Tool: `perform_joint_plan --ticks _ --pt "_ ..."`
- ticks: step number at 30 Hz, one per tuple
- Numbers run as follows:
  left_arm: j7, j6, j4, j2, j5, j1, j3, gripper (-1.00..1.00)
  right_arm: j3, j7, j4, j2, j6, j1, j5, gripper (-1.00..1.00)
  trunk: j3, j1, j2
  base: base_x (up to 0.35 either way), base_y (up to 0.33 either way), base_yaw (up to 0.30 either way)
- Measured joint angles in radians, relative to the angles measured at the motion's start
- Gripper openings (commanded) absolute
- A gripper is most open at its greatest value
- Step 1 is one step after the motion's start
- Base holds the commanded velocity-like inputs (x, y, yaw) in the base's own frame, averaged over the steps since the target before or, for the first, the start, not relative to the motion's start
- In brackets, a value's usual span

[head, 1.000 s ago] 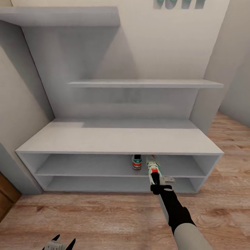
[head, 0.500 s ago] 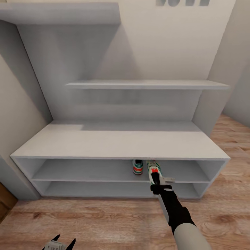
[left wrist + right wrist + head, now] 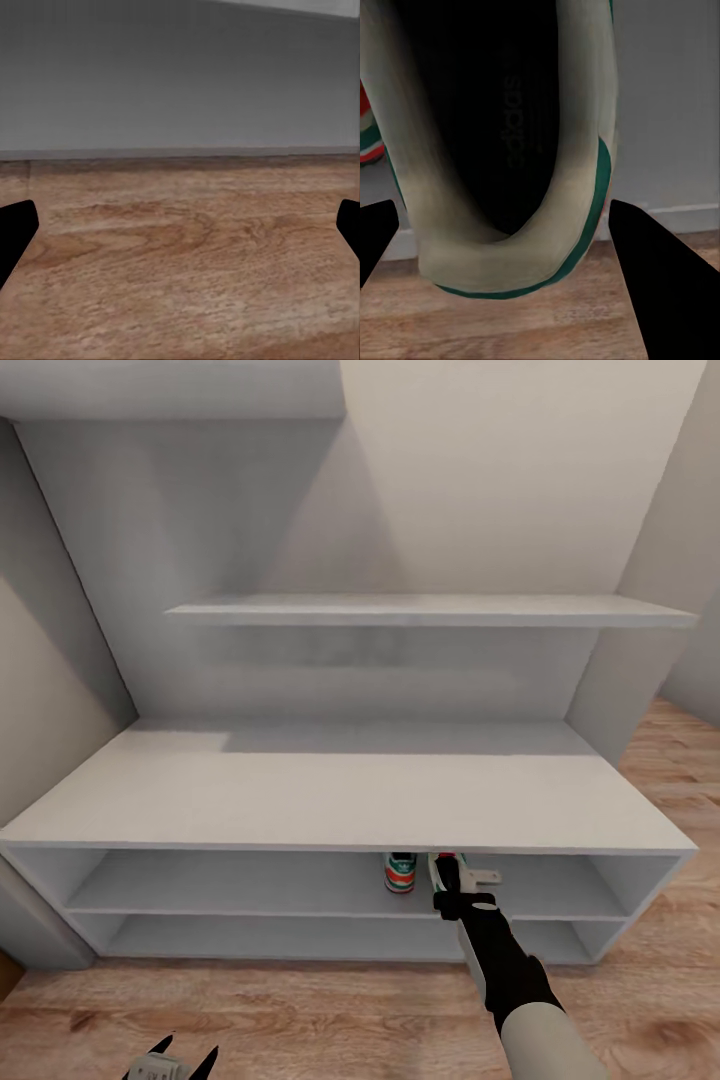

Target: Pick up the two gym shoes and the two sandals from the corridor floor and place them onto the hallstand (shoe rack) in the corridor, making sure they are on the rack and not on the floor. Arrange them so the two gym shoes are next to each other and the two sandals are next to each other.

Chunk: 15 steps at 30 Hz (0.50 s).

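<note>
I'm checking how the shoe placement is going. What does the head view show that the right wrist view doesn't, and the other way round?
Head view alone: the whole rack, its wall shelf, and the left end effector low over the floor. Right wrist view alone: the inside of the held shoe, with lettering on its insole. Both: that shoe at the right end effector, the second shoe beside it, and the floor.

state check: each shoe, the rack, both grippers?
first gym shoe: resting on the upper low shelf, heel facing out
second gym shoe: held at the shelf opening right beside the first; whether it rests on the shelf cannot be told
hallstand: bench top bare
right gripper: shut on the second gym shoe
left gripper: open, holding nothing, low over the corridor floor
</note>
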Motion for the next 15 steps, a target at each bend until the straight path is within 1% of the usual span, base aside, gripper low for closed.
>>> perform_joint_plan --ticks 4,13,15 --pt "0.000 0.000 0.000 0.001 0.001 0.000 0.000 1.00 0.000 0.000 0.000 0.000 0.000 0.000 0.000 -1.00 0.000 0.000 0.000 0.094 -0.004 0.000" --pt "0.001 0.001 -0.001 0.000 0.001 0.000 0.000 1.00 0.000 0.000 0.000 0.000 0.001 0.000 0.000 -1.00 0.000 0.000 0.000 0.021 -0.001 0.000" --pt "0.001 0.001 -0.001 0.000 0.001 0.000 0.000 1.00 0.000 0.000 0.000 0.000 0.001 0.000 0.000 -1.00 0.000 0.000 0.000 0.162 0.000 0.000"
